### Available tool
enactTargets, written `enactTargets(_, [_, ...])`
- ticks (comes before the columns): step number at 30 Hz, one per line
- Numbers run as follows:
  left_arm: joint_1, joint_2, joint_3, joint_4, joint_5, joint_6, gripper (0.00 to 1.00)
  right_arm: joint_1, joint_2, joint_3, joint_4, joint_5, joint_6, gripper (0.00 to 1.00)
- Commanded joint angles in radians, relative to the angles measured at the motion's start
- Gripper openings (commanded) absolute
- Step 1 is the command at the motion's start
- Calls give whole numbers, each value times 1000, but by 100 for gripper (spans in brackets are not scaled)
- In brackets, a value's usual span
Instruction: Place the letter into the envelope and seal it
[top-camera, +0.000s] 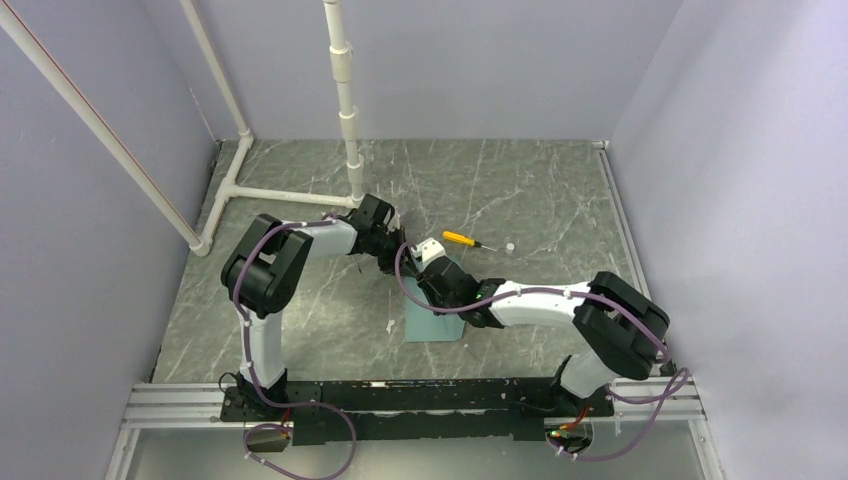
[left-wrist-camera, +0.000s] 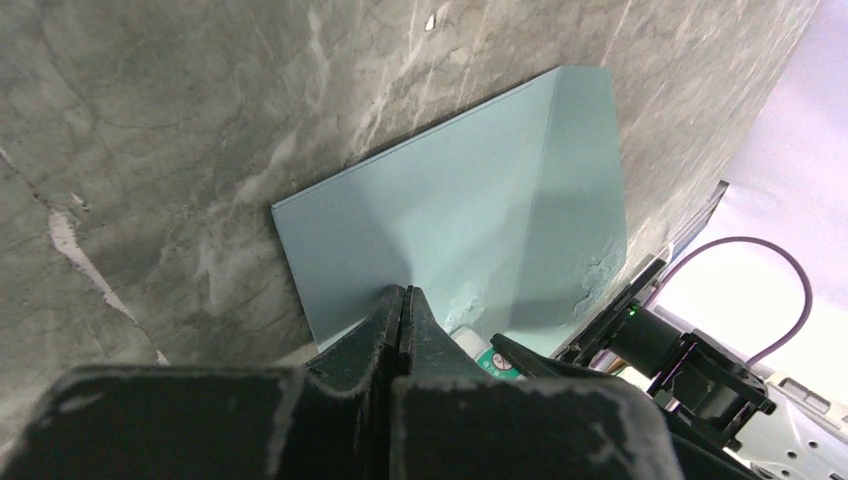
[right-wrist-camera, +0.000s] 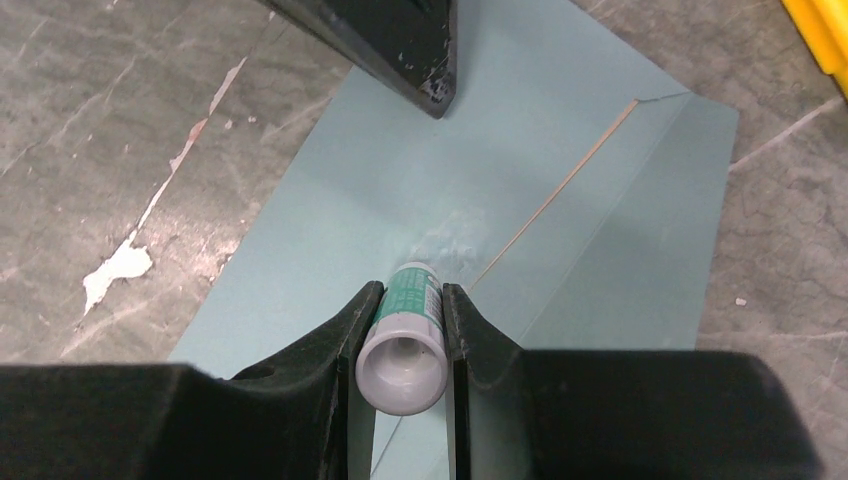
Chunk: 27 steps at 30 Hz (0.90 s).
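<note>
Your envelope (top-camera: 430, 325) lies flat on the tabletop (top-camera: 540, 190) between the two arms. No loose letter shows in any view, so it is probably already inside. You look to be midway through sealing.

The right end effector (right-wrist-camera: 410, 292) pinches a glue stick (right-wrist-camera: 402, 350), tip down on the paper beside the flap line, where a wet smear shows. The left end effector (left-wrist-camera: 402, 295), fingers pressed together, bears on the envelope's edge to pin it. Pressing the flap shut is what's left.

The left wrist view shows a second smear further along the crease. The overhead view shows the yellow tool (top-camera: 460, 238) lying just beyond the envelope. You cannot tell whether the flap is folded over.
</note>
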<state>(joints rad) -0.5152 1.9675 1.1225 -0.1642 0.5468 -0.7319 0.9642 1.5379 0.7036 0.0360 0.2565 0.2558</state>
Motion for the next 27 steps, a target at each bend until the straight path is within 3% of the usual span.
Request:
enactTargets(1, [-3,58,-9,-106,-114,0,2,17,-50,-13,-137,-58,28,0])
enactTargets(6, [-3,76,-6,-102,-106,-7,2,19,-72,-1,-216,-91,55,0])
enactTargets(18, [-3,94,-1,-102,-78,-18,2,-40,140,73,-51,52,-5,0])
enactTargets(27, [-3,101,5,-104,-79,-18,2,-43,34,36,-115,-13,-6,0])
